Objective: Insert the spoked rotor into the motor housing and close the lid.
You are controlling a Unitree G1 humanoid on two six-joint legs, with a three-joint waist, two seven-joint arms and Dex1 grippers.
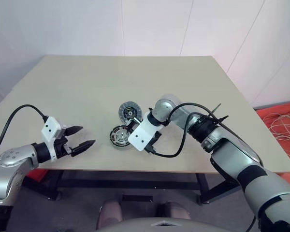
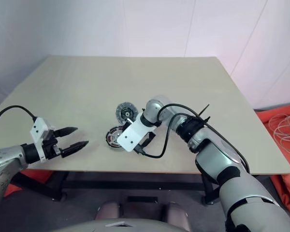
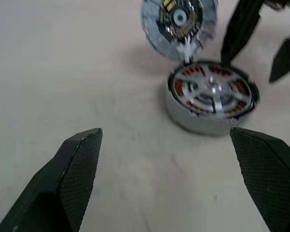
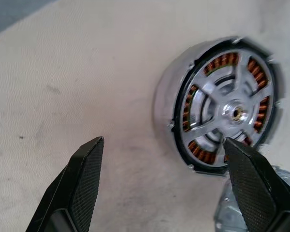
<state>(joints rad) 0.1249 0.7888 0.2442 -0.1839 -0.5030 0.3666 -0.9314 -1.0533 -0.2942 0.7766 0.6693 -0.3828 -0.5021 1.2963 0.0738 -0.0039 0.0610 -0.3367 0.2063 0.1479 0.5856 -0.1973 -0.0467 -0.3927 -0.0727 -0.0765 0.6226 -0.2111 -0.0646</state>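
Note:
The motor housing (image 1: pixel 120 137) stands near the table's front edge, its copper windings showing around a silvery centre. The spoked rotor (image 4: pixel 232 108) sits inside it, shiny spokes facing up over the windings. Just behind the housing lies the lid (image 1: pixel 129 112), a grey ribbed disc with a dark hub. My right gripper (image 4: pixel 163 145) hangs open, pointing down beside the housing, with nothing between its fingers. My left gripper (image 1: pixel 87 136) is open and empty at the front left, aimed toward the housing (image 3: pixel 198 123) from a short distance away.
The beige table (image 1: pixel 135 77) has wide bare room behind and to both sides of the parts. Its front edge runs close below the housing. A red mat and pale cables (image 1: pixel 285 125) lie on the floor to the right.

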